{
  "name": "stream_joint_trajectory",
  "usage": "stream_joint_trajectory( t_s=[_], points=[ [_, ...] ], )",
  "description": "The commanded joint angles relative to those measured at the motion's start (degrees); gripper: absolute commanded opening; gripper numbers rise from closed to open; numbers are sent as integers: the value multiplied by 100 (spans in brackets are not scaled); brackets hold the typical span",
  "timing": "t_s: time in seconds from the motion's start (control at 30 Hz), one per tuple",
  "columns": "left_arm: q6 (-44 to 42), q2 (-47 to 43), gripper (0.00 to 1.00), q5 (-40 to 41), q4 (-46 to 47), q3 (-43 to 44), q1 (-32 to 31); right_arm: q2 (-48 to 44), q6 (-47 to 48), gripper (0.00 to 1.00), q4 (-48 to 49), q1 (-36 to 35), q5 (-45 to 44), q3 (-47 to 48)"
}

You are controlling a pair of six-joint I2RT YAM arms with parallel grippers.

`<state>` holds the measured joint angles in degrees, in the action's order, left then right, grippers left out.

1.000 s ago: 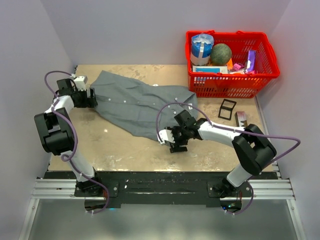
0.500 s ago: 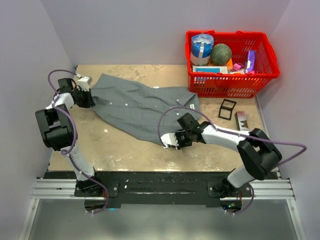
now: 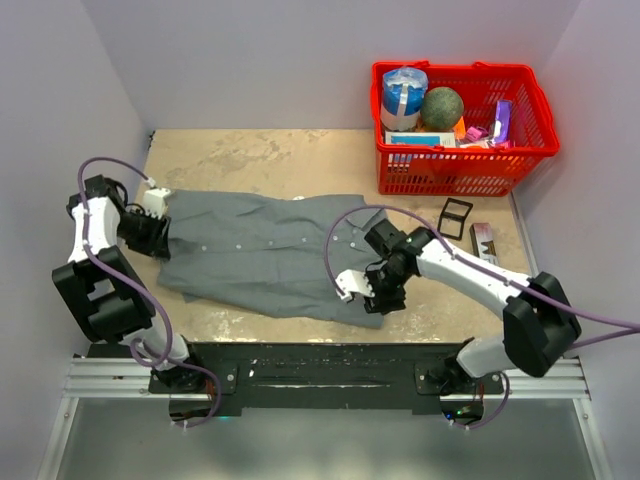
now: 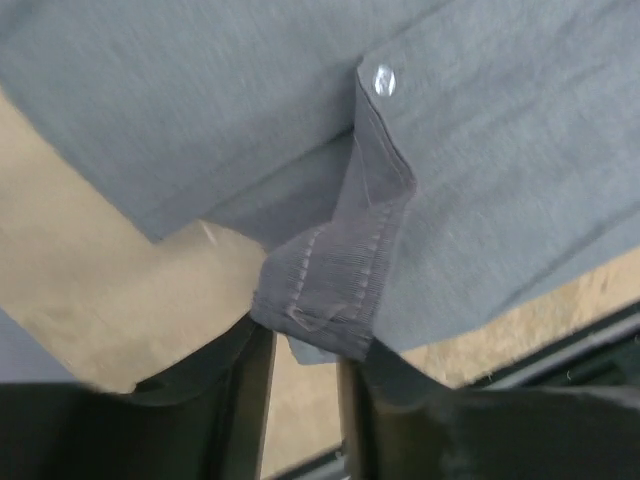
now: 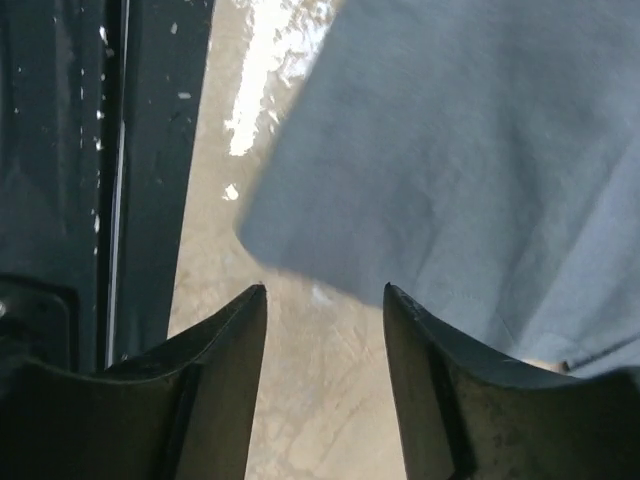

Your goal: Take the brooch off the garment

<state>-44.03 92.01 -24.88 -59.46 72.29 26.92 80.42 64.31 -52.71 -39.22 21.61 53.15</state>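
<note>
The brooch could not be made out in any of the three views, so I cannot tell where on the cloth it sat. The garment [image 3: 265,250], a grey shirt, lay spread across the near half of the surface [image 3: 260,155], with its long side running from left to right.

The left wrist view showed one small pale button [image 4: 382,80] on the grey cloth. It sat at the top of a folded stitched strip [image 4: 335,260] that was pulled away from the rest of the shirt. The left claw [image 4: 305,342] was opening its dark fingers and letting go of the lower end of this strip, at the left end of the garment.

The right claw [image 5: 325,298] was at the near right corner of the shirt, with its fingers [image 5: 225,350] spread apart and nothing between them. Through the gap I could see bare surface, and the rounded edge of the cloth lay just beyond the fingertips. A little more cloth showed beside the right-hand finger. On the left side of this view ran the black rail [image 5: 60,150] at the near edge of the surface.

Close to the garment, in the far right corner, stood a red basket [image 3: 460,172]. It held a green ball [image 3: 442,107], a blue and white roll [image 3: 403,95] and some packets. Between the basket and the right arm lay a small black frame [image 3: 454,217], and just beside it a small dark block [image 3: 482,238].
</note>
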Motion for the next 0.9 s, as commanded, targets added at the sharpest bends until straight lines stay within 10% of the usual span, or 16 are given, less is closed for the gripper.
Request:
stream_joint_trajectory(
  t_s=[0.0,0.27,0.5,0.87],
  points=[
    [-809,300,55,-92,-1374,907,130,428,643,61,-1275,616,317,1605],
    [1264,2162,99,-1176,-6,3675,-185,3126,-583,66,-1393,1294,977,5711],
    [2021,2971,100,51,1858,3958,-977,4893,-1482,69,488,1294,942,7269],
    [2347,3772,100,424,1745,4540,-978,5695,-1703,73,1254,1268,1513,7247]
  ],
)
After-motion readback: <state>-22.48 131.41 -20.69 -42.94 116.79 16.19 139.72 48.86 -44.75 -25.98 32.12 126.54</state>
